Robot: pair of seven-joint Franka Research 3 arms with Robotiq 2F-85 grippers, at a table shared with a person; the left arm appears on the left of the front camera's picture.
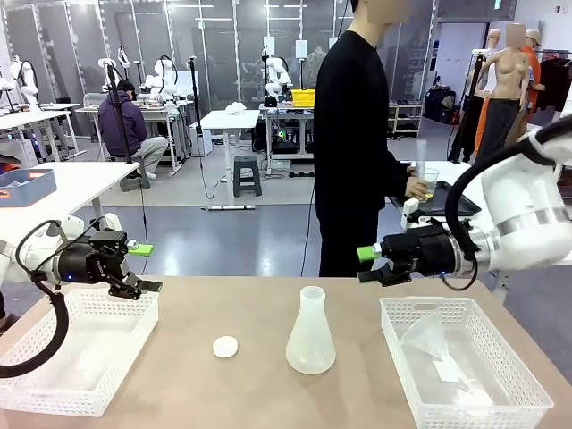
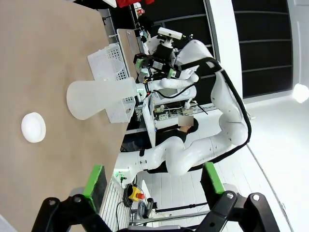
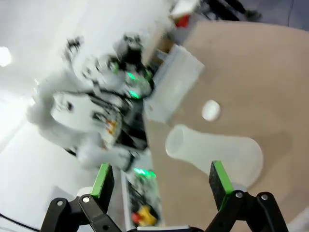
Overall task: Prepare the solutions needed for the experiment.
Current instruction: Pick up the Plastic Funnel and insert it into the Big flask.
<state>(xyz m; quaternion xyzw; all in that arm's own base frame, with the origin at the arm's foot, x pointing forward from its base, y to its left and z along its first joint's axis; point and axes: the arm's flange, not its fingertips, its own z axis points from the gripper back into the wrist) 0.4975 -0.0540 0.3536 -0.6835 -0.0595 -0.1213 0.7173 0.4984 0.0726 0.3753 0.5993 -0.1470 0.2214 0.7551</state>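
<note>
In the front view the tan table (image 1: pixel 223 304) has open room through its middle, where a translucent flask (image 1: pixel 310 335) stands upright with a white cap (image 1: pixel 225 347) at its 9 o'clock, apart from it. A left basket (image 1: pixel 54 384) sits against the 8 o'clock corner and a right basket (image 1: pixel 393 340) against the 4 o'clock edge. The left gripper (image 1: pixel 143 266) hovers level over the left basket's far rim, jaws spread wide and holding nothing. The right gripper (image 1: pixel 365 264) hangs level above the far edge at the flask's 1 o'clock, equally wide and empty. Beyond, a person stands with a hand (image 1: pixel 416 189) on a clear cup (image 1: pixel 430 182) that holds the solutions (image 1: pixel 430 191), a shallow yellow-green layer, well off the table at 2 o'clock. In the left wrist view the left gripper (image 2: pixel 153 180) frames bare table edge, with the flask (image 2: pixel 99 99) at 11 o'clock and the cap (image 2: pixel 33 127) at 9 o'clock. In the right wrist view the right gripper (image 3: pixel 161 181) is open, with the flask (image 3: pixel 217 152) just past its fingers at 1 o'clock and the cap (image 3: pixel 211 110) beyond.
</note>
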